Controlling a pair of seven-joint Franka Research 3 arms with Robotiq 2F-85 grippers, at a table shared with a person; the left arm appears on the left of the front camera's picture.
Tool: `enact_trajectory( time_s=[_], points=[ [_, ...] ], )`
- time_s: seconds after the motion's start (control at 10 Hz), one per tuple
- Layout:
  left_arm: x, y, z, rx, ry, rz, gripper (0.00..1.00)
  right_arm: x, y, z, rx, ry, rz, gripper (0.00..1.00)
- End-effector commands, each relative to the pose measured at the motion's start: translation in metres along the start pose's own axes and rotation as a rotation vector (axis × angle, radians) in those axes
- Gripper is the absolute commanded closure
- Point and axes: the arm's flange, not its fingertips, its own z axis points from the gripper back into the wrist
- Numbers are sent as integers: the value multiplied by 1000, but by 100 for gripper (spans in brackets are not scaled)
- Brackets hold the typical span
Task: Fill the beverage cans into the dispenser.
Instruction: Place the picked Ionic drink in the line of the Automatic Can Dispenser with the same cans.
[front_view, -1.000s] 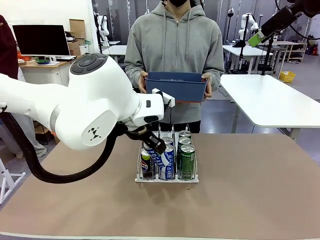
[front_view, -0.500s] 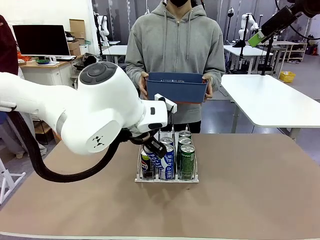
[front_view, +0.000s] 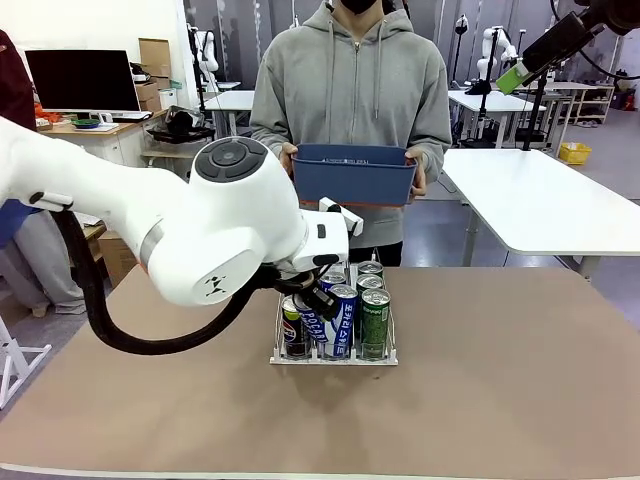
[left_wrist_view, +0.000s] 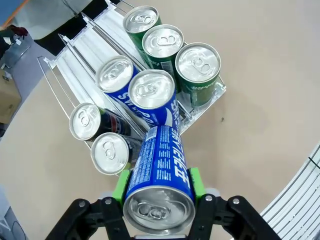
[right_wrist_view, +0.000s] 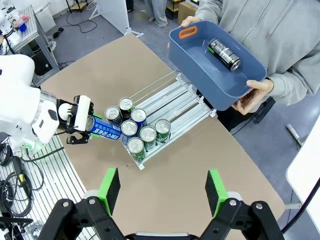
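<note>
At the front lip of the rack (front_view: 335, 360), the left gripper (left_wrist_view: 159, 181) is clamped on a blue-and-white can (left_wrist_view: 161, 160). Its green pads (left_wrist_view: 121, 184) press on either side of the can near the silver top. The can is tilted, with its top toward the wrist and its bottom end pointing down at the middle lane. It seems to meet the front can there, though the wrist view is too foreshortened to be sure of contact.

The rack sits on the tabletop (front_view: 500, 380) and already carries seven upright cans. Three green cans (left_wrist_view: 197, 62) fill one outer lane, two blue-and-white cans (left_wrist_view: 150, 90) stand in the middle lane, and two black cans (left_wrist_view: 85, 120) stand in the other outer lane. All of them are crowded toward the front lip.

The right gripper (right_wrist_view: 162, 192) hangs high above the tabletop, its jaws spread wide with nothing between them.

Across the tabletop a person holds a blue bin (front_view: 355, 175) at chest height, with a hand (right_wrist_view: 255, 97) at each end. One black can (right_wrist_view: 225, 54) lies on its side inside the bin.
</note>
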Motion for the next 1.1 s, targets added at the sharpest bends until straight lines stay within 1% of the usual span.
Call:
enact_trajectory(
  time_s=[0.0, 0.1, 0.5, 0.7, 1.0],
  points=[
    [15, -8, -5, -1, 16, -5, 43, -1, 0, 1, 7, 5, -1, 9],
    [16, -11, -6, -12, 29, -22, 43, -1, 0, 1, 7, 5, -1, 9],
    [20, -15, -3, -33, 26, -50, 43, -1, 0, 1, 7, 5, -1, 9],
    [27, -13, -8, 0, 11, -50, 43, -1, 0, 1, 7, 5, -1, 9],
    [36, -7, -24, 23, 17, -32, 43, -1, 0, 1, 7, 5, -1, 9]
  ],
)
